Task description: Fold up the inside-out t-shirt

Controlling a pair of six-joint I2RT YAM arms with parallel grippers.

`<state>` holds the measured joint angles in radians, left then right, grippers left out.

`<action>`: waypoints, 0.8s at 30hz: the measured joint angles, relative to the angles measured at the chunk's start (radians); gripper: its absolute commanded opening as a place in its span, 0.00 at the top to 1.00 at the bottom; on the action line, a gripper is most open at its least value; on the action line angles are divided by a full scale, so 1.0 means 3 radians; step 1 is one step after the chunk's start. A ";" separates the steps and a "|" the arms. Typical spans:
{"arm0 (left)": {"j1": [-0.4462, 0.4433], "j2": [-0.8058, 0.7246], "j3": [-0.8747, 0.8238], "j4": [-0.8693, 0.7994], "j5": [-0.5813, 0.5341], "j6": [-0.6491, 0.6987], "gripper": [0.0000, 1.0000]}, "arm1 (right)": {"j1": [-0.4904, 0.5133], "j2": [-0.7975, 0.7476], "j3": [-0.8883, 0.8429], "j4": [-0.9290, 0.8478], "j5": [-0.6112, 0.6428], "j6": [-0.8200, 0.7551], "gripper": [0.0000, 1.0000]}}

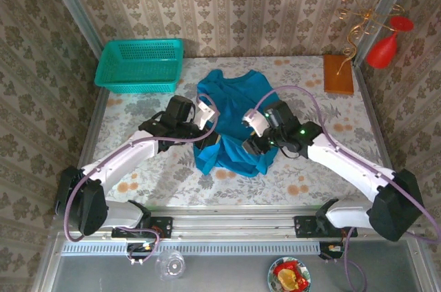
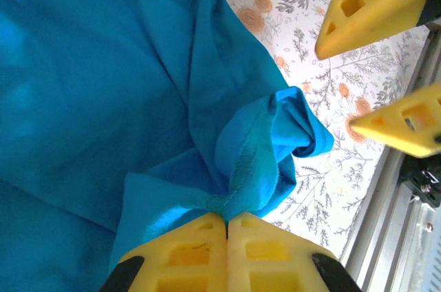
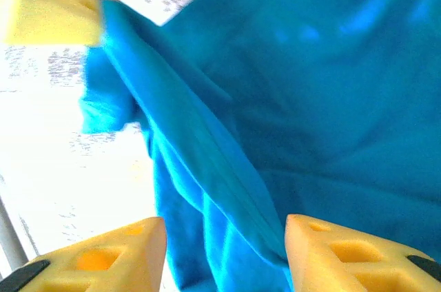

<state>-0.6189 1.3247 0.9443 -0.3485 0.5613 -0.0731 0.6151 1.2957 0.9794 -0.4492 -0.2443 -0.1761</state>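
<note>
Left hand (image 2: 227,223) is clamped on the hem of the t-shirt (image 1: 233,96) — cloth bunches just past its tips. Right hand (image 3: 224,230) sits half-open, a fold running between its jaws, the rest spread over the desk (image 1: 131,109) beyond.

Covered, cropped and blurred parts
Seen from above, both arms hide the middle of the t-shirt (image 1: 231,92); the right wrist view is blurred; the bottom edge crops the left hand (image 2: 227,222)

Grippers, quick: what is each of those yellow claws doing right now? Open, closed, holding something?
Left gripper: closed, pinching an edge of the t-shirt.
Right gripper: open; t-shirt cloth lies between its fingers, not clamped.
</note>
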 measured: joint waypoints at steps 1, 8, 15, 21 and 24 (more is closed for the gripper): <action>0.0000 0.0000 -0.0001 -0.0010 0.0009 0.0001 1.00 | 0.0042 0.0070 0.0062 0.0006 -0.0022 -0.0092 0.50; 0.0000 -0.0024 -0.0001 -0.0055 0.0042 0.0010 1.00 | 0.0253 0.0546 0.0183 0.0225 -0.0102 -0.0470 0.48; 0.0000 -0.0058 -0.0001 -0.0088 0.0051 0.0020 1.00 | 0.0264 0.0717 0.0169 0.0380 0.0006 -0.0553 0.65; 0.0000 -0.0113 -0.0001 -0.0144 0.0050 0.0064 1.00 | 0.0215 0.0573 -0.0032 0.0450 0.0080 -0.0546 0.89; 0.0000 -0.0134 -0.0001 -0.0167 0.0051 0.0072 1.00 | 0.0175 0.0487 -0.0048 0.0437 0.0093 -0.0557 1.00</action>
<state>-0.6189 1.2846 0.9440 -0.3985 0.5766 -0.0513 0.6678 1.4418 0.9649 -0.3180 -0.2165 -0.3431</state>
